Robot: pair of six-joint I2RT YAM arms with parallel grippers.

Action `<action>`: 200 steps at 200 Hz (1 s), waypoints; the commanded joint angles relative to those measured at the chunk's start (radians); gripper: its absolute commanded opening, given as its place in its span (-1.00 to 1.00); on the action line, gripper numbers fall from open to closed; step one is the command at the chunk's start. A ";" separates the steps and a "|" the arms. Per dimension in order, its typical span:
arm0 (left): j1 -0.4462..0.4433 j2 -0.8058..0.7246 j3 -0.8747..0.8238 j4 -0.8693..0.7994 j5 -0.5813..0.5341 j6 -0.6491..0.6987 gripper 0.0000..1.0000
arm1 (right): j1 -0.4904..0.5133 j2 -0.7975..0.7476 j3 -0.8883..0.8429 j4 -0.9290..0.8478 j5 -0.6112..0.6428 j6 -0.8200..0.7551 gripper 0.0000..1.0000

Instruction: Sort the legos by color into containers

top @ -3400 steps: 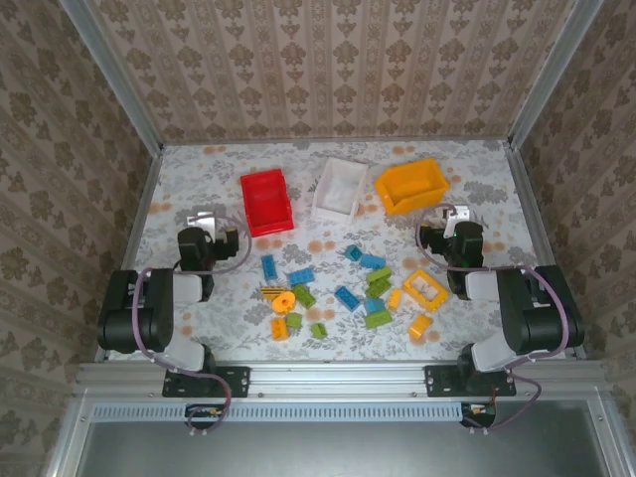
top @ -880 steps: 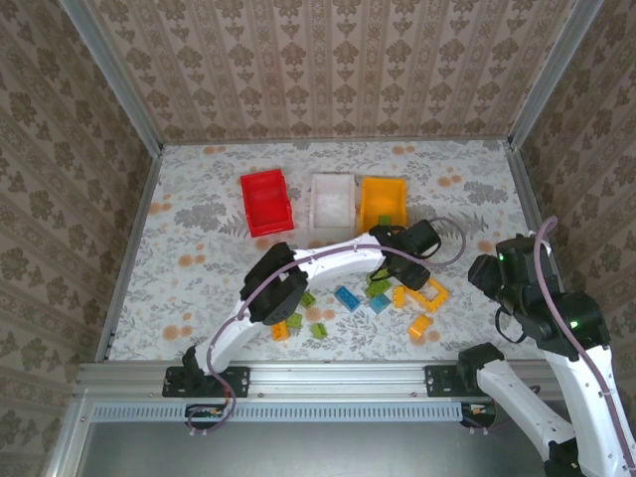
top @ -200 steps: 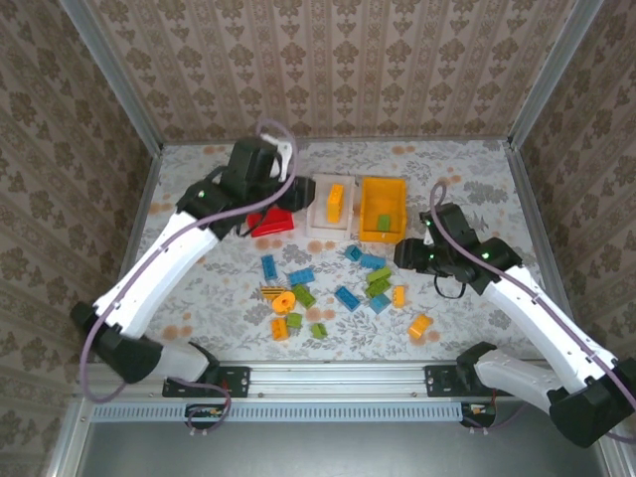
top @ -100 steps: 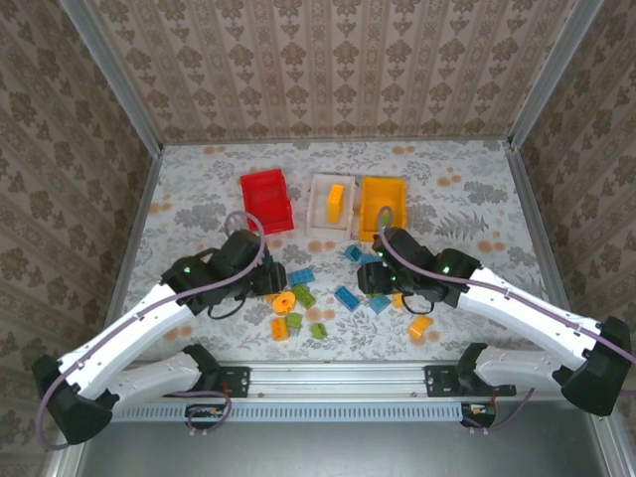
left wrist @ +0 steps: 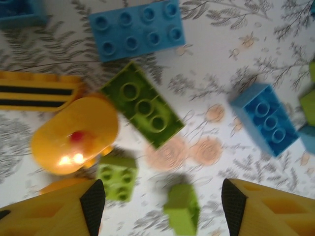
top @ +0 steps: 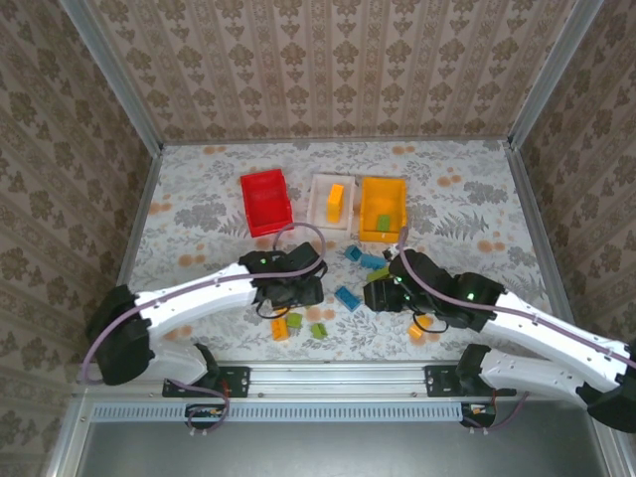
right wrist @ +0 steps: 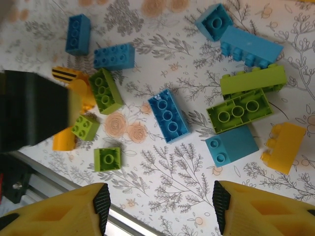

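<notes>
Legos lie scattered at the table's front middle. My left gripper (left wrist: 163,202) hovers open over a small green brick (left wrist: 182,210), with another small green brick (left wrist: 117,176) by its left finger. Beyond lie a green flat brick (left wrist: 143,104), a round orange piece (left wrist: 74,135) and blue bricks (left wrist: 138,29). My right gripper (right wrist: 161,200) is open over bare table near a blue brick (right wrist: 169,115). The red container (top: 266,202) looks empty. The white container (top: 320,204) holds an orange brick (top: 335,199). The orange container (top: 383,194) holds a green brick (top: 383,223).
The left arm's dark wrist (right wrist: 29,110) blocks the left side of the right wrist view. The table's metal front rail (right wrist: 44,184) runs just below the right gripper. More green (right wrist: 238,110), blue (right wrist: 231,145) and orange (right wrist: 283,145) bricks lie to the right.
The left arm has swung right, over the middle of the pile. The right gripper has drawn back toward the front rail. Both sets of jaws have closed partway.
</notes>
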 commanded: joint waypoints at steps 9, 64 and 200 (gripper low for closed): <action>0.001 0.113 0.043 0.110 0.041 -0.187 0.28 | 0.008 -0.057 -0.005 -0.053 0.029 0.011 0.27; 0.008 0.195 0.027 0.140 0.026 -0.336 0.29 | 0.007 -0.088 -0.008 -0.088 0.035 0.007 0.33; 0.031 0.189 -0.034 0.129 -0.022 -0.452 0.22 | 0.005 -0.062 -0.025 -0.071 0.043 0.027 0.34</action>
